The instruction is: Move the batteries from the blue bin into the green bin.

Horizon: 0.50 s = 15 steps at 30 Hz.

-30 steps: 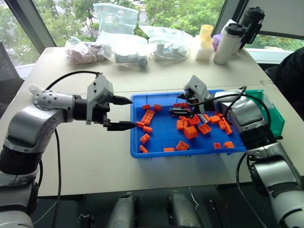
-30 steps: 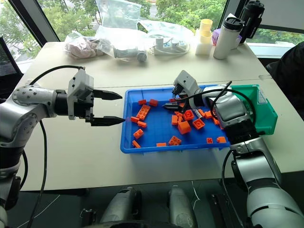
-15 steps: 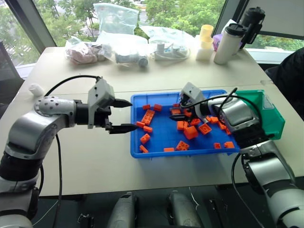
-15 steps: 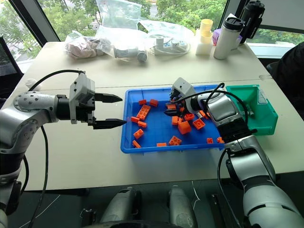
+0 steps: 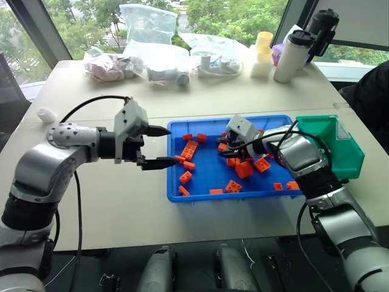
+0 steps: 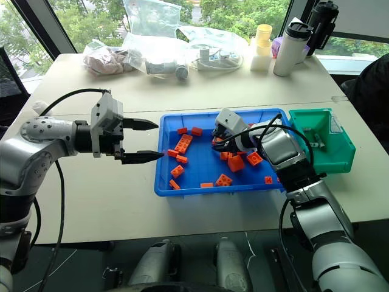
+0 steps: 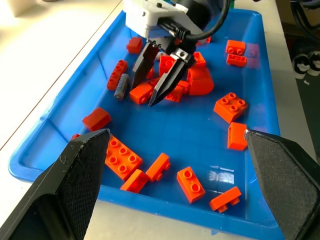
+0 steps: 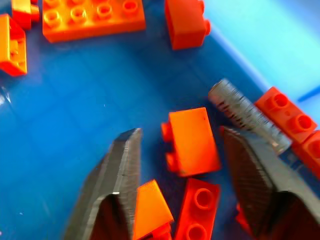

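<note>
The blue bin (image 5: 206, 196) lies mid-table with several orange bricks (image 5: 188, 149) scattered in it. My right gripper (image 5: 223, 151) is low among the bricks, pointing down. Its fingers (image 8: 120, 175) are apart around an orange brick (image 8: 192, 142) without clamping it. One grey battery (image 8: 245, 116) lies just outside the other finger, and it appears as the battery (image 7: 121, 86) beside the right gripper (image 7: 142, 92). My left gripper (image 5: 172, 146) hovers open and empty at the bin's left rim. The green bin (image 5: 349, 155) stands against the blue bin's right end.
Clear plastic bags (image 5: 152, 55), a white bottle (image 5: 290, 56), a black-lidded flask (image 5: 322, 27) and a yellow cup (image 5: 263, 42) line the back of the table. A person's dark sleeve (image 5: 374, 91) is at the right edge.
My right gripper has sunk and shifted left into the pile of bricks, and its fingers have drawn closer together. The left arm has stayed where it was.
</note>
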Tool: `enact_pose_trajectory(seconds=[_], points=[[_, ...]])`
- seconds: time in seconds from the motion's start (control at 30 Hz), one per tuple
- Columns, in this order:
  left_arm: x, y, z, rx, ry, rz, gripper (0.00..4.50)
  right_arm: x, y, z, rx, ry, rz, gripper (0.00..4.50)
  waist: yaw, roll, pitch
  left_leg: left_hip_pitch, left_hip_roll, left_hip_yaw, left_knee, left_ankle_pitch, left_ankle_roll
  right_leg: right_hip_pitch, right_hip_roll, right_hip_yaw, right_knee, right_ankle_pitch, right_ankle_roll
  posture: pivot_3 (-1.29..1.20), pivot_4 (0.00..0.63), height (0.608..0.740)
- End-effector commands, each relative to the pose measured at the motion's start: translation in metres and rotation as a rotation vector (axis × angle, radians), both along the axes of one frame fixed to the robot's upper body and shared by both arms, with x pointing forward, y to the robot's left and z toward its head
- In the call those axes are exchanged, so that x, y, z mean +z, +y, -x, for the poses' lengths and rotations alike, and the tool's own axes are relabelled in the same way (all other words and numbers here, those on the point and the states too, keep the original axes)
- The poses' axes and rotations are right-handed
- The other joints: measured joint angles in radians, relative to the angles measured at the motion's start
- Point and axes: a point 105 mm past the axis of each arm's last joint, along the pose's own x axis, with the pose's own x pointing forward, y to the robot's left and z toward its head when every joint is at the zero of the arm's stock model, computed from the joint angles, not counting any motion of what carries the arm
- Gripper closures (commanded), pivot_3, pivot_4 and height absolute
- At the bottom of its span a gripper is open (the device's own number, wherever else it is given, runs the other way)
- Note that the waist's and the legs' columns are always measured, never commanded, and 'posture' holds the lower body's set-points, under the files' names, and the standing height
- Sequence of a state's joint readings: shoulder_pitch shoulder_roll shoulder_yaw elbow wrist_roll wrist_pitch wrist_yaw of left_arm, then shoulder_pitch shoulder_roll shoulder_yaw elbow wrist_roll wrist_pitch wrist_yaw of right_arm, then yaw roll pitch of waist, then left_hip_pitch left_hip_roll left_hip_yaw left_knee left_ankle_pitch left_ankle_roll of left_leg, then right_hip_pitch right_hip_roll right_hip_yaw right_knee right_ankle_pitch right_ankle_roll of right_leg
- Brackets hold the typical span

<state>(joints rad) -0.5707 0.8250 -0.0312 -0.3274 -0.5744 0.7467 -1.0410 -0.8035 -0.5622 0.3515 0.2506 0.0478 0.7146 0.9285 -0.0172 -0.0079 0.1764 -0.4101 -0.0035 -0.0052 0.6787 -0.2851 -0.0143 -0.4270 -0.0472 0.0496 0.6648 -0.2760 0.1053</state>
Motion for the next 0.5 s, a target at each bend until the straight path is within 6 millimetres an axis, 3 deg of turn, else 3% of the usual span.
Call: enact_pose_trajectory(seconds=[0.03, 0.23, 0.33, 0.47, 0.5], points=[[0.009, -0.001, 0.0, -0.009, -0.055, -0.006, 0.0, 0.009, 0.002, -0.002, 0.025, -0.046, 0.012, 3.89, 0.0, 0.0, 0.0, 0.0, 0.0, 0.0, 0.0, 0.0, 0.0, 0.0, 0.0, 0.0, 0.0, 0.0, 0.0, 0.0, 0.15, 0.74], [0.009, -0.001, 0.0, -0.008, -0.056, -0.004, 0.0, 0.025, 0.002, -0.006, 0.019, -0.084, -0.046, 3.88, 0.001, 0.0, 0.0, 0.0, 0.0, 0.0, 0.0, 0.0, 0.0, 0.0, 0.0, 0.0, 0.0, 0.0, 0.0, 0.0, 0.15, 0.74], [0.009, 0.0, 0.002, -0.01, -0.051, -0.001, 0.0, 0.054, 0.022, 0.011, 0.119, -0.057, -0.2, 3.88, 0.0, 0.0, 0.0, 0.0, 0.0, 0.0, 0.0, 0.0, 0.0, 0.0, 0.0, 0.0, 0.0, 0.0, 0.0, 0.0, 0.15, 0.74], [0.008, 0.0, 0.002, -0.017, -0.046, -0.004, 0.0, 0.056, 0.043, 0.03, 0.183, 0.015, -0.28, 3.88, -0.002, 0.0, 0.0, 0.0, 0.0, -0.001, 0.0, 0.0, 0.0, 0.0, 0.0, 0.0, 0.0, 0.0, 0.0, 0.0, 0.15, 0.74], [0.008, -0.001, 0.002, -0.019, -0.046, -0.003, 0.0, 0.052, 0.049, 0.038, 0.218, 0.032, -0.274, 3.38, -0.002, 0.0, 0.0, 0.0, 0.001, -0.001, 0.0, 0.0, 0.001, 0.0, 0.0, 0.0, 0.0, 0.0, 0.0, 0.0, 0.15, 0.74]])
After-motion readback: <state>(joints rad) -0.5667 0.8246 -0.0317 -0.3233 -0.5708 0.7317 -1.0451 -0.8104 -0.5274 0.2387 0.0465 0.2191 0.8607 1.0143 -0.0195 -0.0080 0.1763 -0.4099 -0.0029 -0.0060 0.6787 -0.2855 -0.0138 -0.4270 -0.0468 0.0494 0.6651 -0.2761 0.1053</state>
